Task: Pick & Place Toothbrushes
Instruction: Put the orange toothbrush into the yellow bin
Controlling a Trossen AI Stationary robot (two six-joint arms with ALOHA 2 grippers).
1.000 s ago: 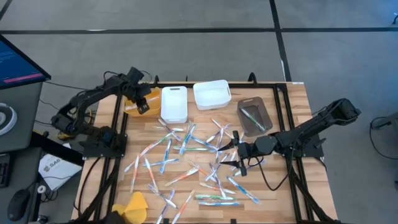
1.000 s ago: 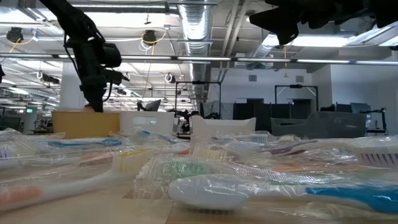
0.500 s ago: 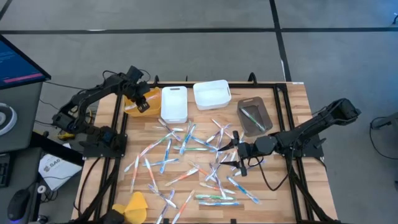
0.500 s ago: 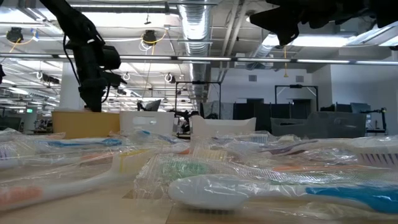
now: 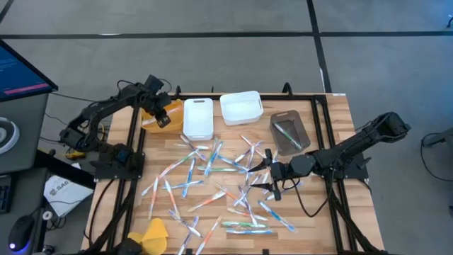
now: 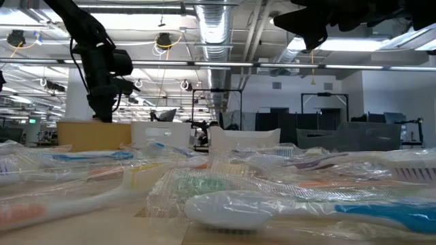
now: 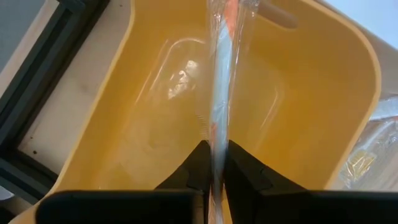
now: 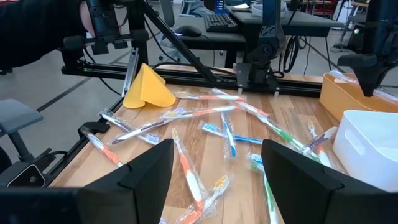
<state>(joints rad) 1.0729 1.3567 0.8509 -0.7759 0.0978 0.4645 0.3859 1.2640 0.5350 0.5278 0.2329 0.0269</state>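
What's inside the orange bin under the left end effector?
The orange bin looks bare inside. The left end effector holds a wrapped toothbrush above it; the strip beneath that brush is hidden.

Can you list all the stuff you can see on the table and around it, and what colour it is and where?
toothbrushes: dozens, wrapped in clear plastic, with white, blue, green, orange and pink handles, scattered over the middle of the wooden table.
orange bin: one, far left of the table; the left gripper is over it.
flat white bin: one, beside the orange bin.
deep white bin: one, far middle.
brown bin: one, far right, with a toothbrush inside.
yellow lump: one, near left corner.
left gripper: fingers shut on an orange toothbrush in its wrapper, over the orange bin.
right gripper: fingers open, over the right side of the pile.
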